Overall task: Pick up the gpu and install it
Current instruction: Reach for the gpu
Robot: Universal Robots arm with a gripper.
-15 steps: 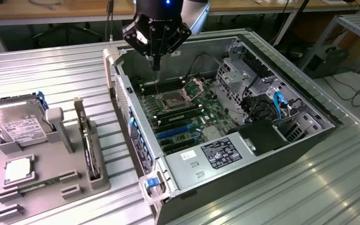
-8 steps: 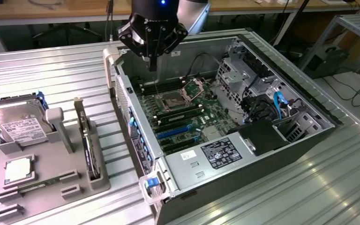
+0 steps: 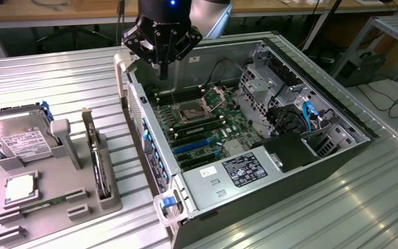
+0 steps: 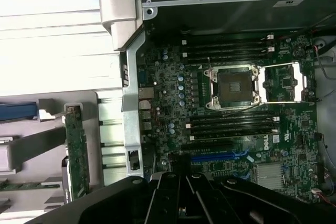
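Over the open case (image 3: 351, 127), near one wall: gripper (image 3: 163, 72) points straight down
Jaws: closed together, holding nothing
gpu (image 3: 97, 155): one, on edge in the grey tray (image 3: 47, 210) on the table (image 3: 60, 78), at the exterior view's left of the case
Also in tray: one hard drive (image 3: 19, 140), one RAM stick (image 3: 43, 204)

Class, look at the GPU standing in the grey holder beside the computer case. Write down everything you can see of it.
The gpu is a thin flat card standing on its long edge in a slot of the grey holder, on the exterior view's left of the open case. Its board looks green in the wrist view, dotted with small components; a narrow metal bracket rises at one end. Only the holder touches it; the shut hand hangs over the case, apart from it.
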